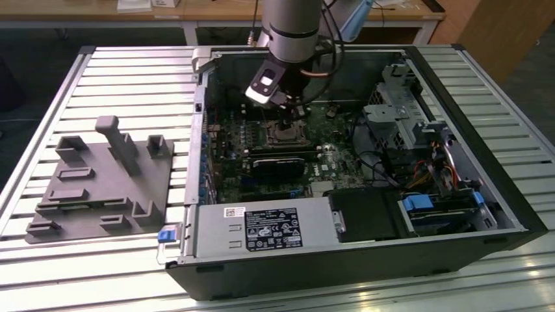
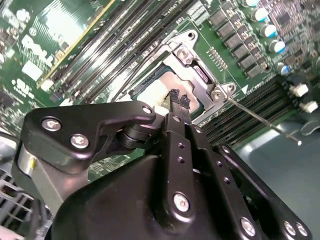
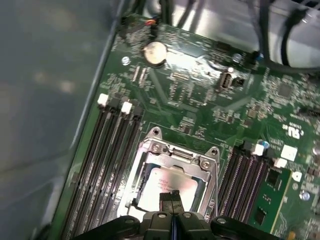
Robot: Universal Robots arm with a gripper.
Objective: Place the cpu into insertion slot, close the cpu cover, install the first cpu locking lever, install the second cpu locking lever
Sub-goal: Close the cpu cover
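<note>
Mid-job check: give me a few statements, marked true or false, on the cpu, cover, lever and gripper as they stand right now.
1. The cpu lies in the insertion slot. True.
2. The gripper has its fingers spread wide. False: they are shut together, tips close over the cpu, holding nothing.
3. The cpu cover stands upright, open. False: it lies down around the cpu, whose top shows through the cut-out.
4. A thin locking lever sticks out away from the socket. True.
5. The grey fixture sits inside the computer case. False: it rests on the table, on the exterior view's left of the case.
</note>
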